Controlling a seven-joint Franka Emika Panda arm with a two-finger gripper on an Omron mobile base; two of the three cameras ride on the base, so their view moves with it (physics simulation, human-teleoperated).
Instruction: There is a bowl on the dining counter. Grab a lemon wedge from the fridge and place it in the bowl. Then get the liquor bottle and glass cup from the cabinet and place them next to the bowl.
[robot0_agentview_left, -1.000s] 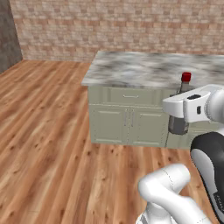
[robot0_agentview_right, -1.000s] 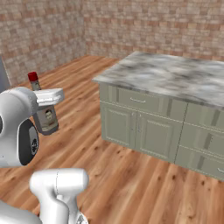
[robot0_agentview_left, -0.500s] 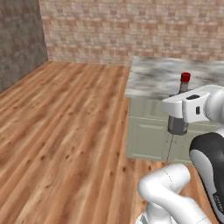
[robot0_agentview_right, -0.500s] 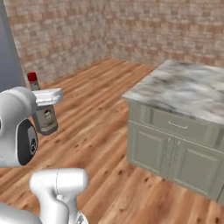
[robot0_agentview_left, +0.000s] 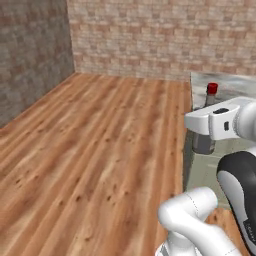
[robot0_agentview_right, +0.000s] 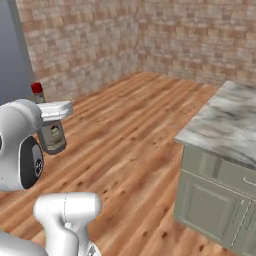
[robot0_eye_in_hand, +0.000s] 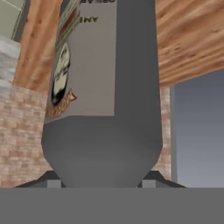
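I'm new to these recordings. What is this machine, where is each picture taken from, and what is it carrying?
It is a white robot arm on a driving base, in a rendered kitchen. Two pictures come from cameras on the base, behind the arm to its left and right. The third looks along the hand. The gripper is shut on a grey liquor bottle with a red cap; the same bottle fills the hand view. Nearby stands a marble-topped counter on a wooden floor, with brick walls behind.

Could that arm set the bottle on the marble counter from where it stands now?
Probably not yet. The pincer holds the bottle upright close by the robot's body, and the counter sits off to one side across open wood floor; the base would likely have to drive closer.
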